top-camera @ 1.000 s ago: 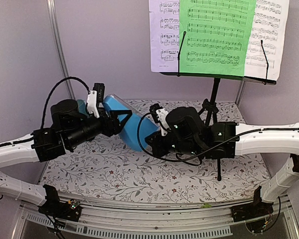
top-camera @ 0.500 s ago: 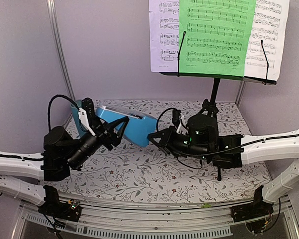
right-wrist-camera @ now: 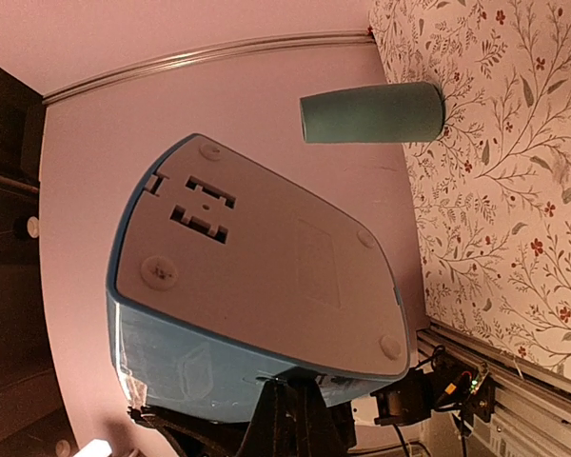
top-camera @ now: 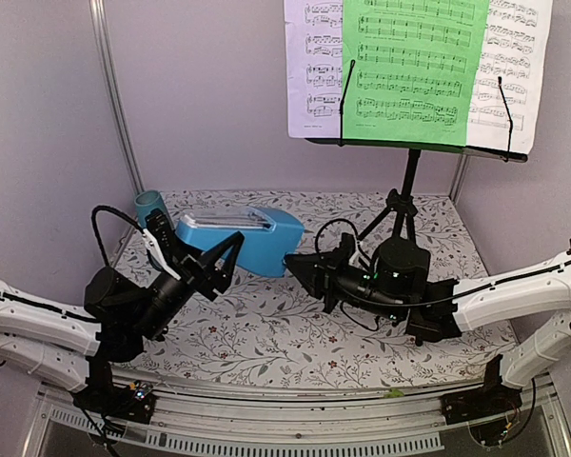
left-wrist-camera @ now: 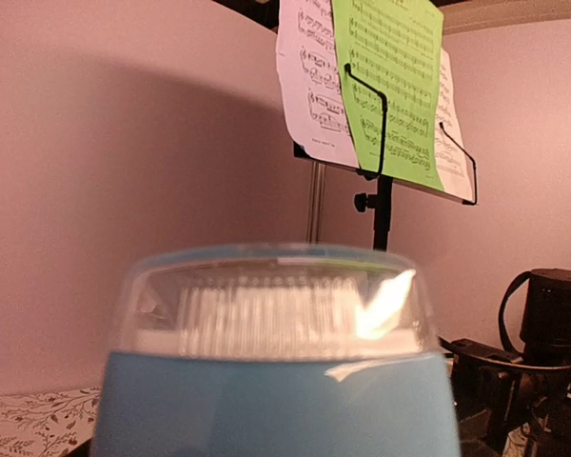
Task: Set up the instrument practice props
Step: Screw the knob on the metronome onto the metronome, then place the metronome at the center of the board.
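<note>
The blue metronome (top-camera: 243,240) is held on its side by the left claw above the flowered tabletop (top-camera: 266,333), left of centre. Its narrow end points left toward a teal cup (top-camera: 150,203) and its wide base faces right. The music stand (top-camera: 409,181) is upright at the back, right of centre, with the pages (top-camera: 414,67) on its desk, so standing the metronome up looks like the step in hand. The left claw (top-camera: 200,249) has its fingers spread around the narrow end. The right claw (top-camera: 303,267), just off the base, has its fingers together. To do it well, keep the grip firm, tip it upright and lower it until the base sits flush. Swing clear of the cup and the stand's legs, and let go only once it is steady. The right wrist view alone shows the grey underside (right-wrist-camera: 266,276) with its feet and slots. The left wrist view alone shows the clear cover (left-wrist-camera: 276,305) close up.
</note>
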Controlling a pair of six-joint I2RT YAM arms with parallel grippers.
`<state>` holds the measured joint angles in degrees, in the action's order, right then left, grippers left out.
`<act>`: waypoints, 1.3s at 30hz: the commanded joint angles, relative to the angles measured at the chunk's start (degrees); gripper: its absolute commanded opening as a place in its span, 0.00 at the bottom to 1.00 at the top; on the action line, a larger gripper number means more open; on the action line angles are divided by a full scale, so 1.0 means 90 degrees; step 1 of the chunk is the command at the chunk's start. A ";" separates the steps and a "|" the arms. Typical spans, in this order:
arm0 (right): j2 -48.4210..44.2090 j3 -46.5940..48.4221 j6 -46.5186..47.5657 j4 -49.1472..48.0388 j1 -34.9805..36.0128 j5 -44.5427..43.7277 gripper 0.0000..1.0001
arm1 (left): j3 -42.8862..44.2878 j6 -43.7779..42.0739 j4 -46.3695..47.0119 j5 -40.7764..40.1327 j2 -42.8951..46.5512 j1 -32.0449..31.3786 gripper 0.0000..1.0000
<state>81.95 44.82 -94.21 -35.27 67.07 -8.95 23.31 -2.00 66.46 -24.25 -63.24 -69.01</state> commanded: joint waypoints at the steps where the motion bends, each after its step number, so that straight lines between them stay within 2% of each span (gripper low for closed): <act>1: 0.0115 -0.0142 -0.1086 -0.1402 -0.0279 -0.0757 0.00 | -0.0047 -0.0143 0.1300 0.0564 -0.0022 -0.0357 0.00; 7: 0.0221 -0.0408 -0.1456 -0.2021 -0.0276 -0.0904 0.00 | -0.0053 -0.0406 0.1273 0.0506 -0.0043 -0.0395 0.00; 12: 0.0247 -0.0483 -0.1432 -0.2114 -0.0276 -0.0871 0.00 | -0.0013 -0.0360 0.1174 0.0256 -0.0014 -0.0398 0.00; 15: 0.0020 -0.0578 -0.1049 -0.1827 -0.0275 -0.0879 0.23 | 0.0249 -0.0067 0.0551 -0.0247 0.0124 -0.0393 0.00; 18: -0.0419 -0.0675 -0.0438 -0.0996 -0.0309 -0.0822 0.47 | 0.0631 0.0345 -0.0475 -0.0789 0.0308 -0.0367 0.00; 21: -0.0937 -0.0704 0.0222 0.0188 -0.0379 -0.0705 0.56 | 0.1135 0.0947 -0.1659 -0.0992 0.0545 -0.0174 0.00; 24: -0.1523 -0.0573 0.1567 0.1516 -0.0392 -0.0862 0.61 | 0.1707 0.1685 -0.3070 -0.0819 0.0728 0.0100 0.00; 27: -0.1772 0.0127 0.3952 0.2949 -0.0282 -0.1194 0.62 | 0.2333 0.2358 -0.4490 -0.0373 0.0822 0.0446 0.00; 28: -0.1760 0.0350 0.5093 0.3260 -0.0197 -0.1340 0.62 | 0.2554 0.2590 -0.4918 -0.0215 0.0825 0.0567 0.00; 29: -0.1725 0.0559 0.5670 0.3609 -0.0071 -0.1647 0.62 | 0.2737 0.2792 -0.5340 -0.0035 0.0826 0.0677 0.00; 32: -0.1608 0.0851 0.7748 0.3873 0.0353 -0.2418 0.63 | 0.3032 0.3167 -0.5954 0.0667 0.0861 0.1021 0.00; 35: -0.1529 0.0754 0.9502 0.3472 0.0683 -0.2999 0.64 | 0.3198 0.3423 -0.6342 0.1264 0.0894 0.1310 0.00; 39: -0.1704 0.0485 1.1019 0.2924 0.0786 -0.2816 0.63 | 0.3407 0.3622 -0.6767 0.1861 0.0875 0.1613 0.00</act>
<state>67.40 51.11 -19.42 -6.90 73.25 -30.87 49.95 26.00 8.01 -16.16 -56.66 -57.12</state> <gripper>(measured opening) 0.632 0.659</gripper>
